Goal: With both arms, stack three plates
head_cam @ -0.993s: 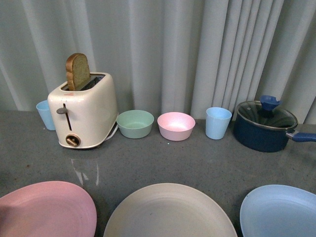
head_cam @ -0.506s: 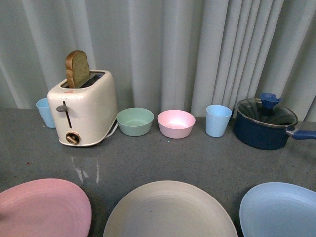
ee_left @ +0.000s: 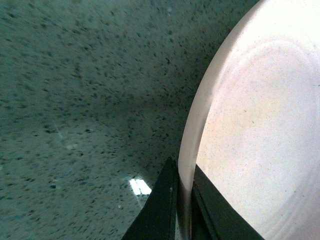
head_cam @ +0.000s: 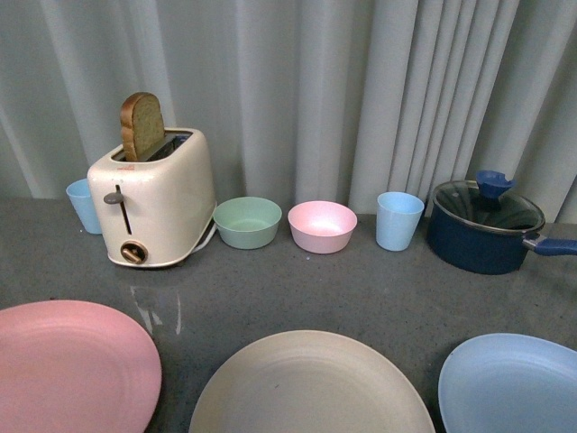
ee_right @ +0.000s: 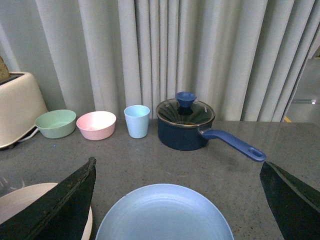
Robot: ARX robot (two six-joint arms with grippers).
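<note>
The pink plate (head_cam: 68, 365) is at the front left, raised off the grey counter. My left gripper (ee_left: 183, 200) is shut on its rim, one jaw on each side; the plate (ee_left: 260, 140) fills the right part of that view. The beige plate (head_cam: 311, 386) lies at front centre and its edge shows in the right wrist view (ee_right: 20, 200). The light blue plate (head_cam: 509, 383) lies at the front right. My right gripper (ee_right: 177, 167) is open, its jaws wide apart, above and just in front of the blue plate (ee_right: 165, 215). Neither arm shows in the front view.
At the back stand a cream toaster (head_cam: 155, 200) with a bread slice, a blue cup (head_cam: 83, 206) behind it, a green bowl (head_cam: 247, 222), a pink bowl (head_cam: 322, 226), another blue cup (head_cam: 398, 221) and a dark blue lidded pot (head_cam: 485, 227) with its handle pointing right.
The pink plate has risen and shifted left in the front view over the last second. The beige and blue plates have stayed in place.
</note>
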